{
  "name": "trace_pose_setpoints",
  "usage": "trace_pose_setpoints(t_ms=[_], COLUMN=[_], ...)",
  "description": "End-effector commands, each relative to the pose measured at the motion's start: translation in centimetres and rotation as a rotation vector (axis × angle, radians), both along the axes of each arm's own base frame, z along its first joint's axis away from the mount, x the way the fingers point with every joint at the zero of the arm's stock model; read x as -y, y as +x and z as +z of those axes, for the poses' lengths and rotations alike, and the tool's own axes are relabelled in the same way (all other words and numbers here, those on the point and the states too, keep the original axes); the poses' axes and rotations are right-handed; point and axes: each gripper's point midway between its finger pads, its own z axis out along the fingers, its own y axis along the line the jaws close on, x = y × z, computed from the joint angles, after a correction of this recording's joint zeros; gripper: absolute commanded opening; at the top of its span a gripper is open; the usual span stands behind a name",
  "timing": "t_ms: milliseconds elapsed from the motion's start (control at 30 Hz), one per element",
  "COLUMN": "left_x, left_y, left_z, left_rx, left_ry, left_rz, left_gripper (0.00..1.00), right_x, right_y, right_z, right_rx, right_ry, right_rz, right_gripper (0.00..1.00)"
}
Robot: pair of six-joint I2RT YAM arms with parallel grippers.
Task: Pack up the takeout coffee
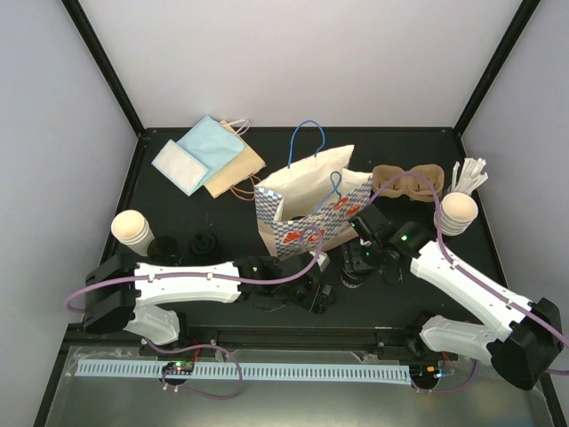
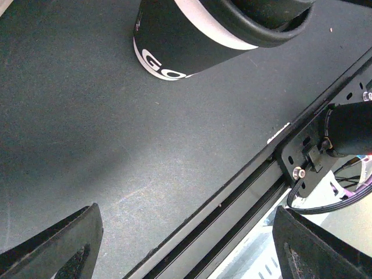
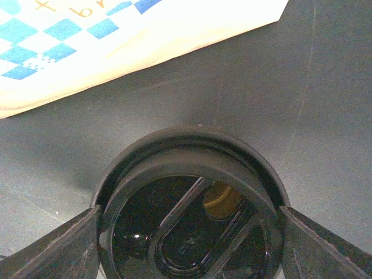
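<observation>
Our R gripper (image 3: 189, 212) hangs spread wide, straddling the black lid (image 3: 186, 174) on the dark-sleeved cup (image 2: 174, 40), prob. lining up to press or lift it. L gripper (image 2: 186, 208) is open, empty, nearby. Pulp tray (image 1: 407, 181) sits beside the checked bag (image 1: 311, 213).

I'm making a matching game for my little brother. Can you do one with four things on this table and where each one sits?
Things
1. brown moulded-pulp cup tray
2. blue-checked paper bag with red circles
3. small round black plastic lids
4. white stir sticks

Places
A. middle of the black table
B. back right, just behind the right stack of cream-tan paper cups
C. left side, next to the left stack of cream-tan paper cups
D. at the back, between the bag and the stir sticks

Pairs: 1-D, 2-A, 3-C, 4-B
</observation>
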Motion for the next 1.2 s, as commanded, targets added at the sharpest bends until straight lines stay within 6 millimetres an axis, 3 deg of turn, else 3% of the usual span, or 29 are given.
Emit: trace_pose_setpoints(t_ms=[0,267,533,833,1167], left_x=[0.8,0.8,0.8,1.3,2.4], left_y=[0.0,0.1,0.5,2.4,3.8], left_z=[0.6,0.5,0.7,0.8,1.0], left_rx=[-0.003,-0.004,-0.008,-0.015,0.0], left_ry=[-0.026,-0.021,-0.028,-0.065,-0.083], left_rz=[0.003,0.004,0.003,0.026,0.022], left_gripper=[0.83,0.82,0.82,0.82,0.77], right_x=[-0.1,0.0,-0.1,0.1,0.1], right_y=[-0.4,-0.8,-1.6,-1.6,-3.0], right_z=[-0.1,0.5,-0.1,-0.7,-1.4], right_rx=[-0.018,-0.024,-0.051,-0.064,-0.088], right_ry=[-0.008,-0.029,-0.056,-0.096,-0.038], right_rz=[0.026,0.051,0.074,0.066,0.045], right_gripper=[0.79,0.77,0.77,0.77,0.74])
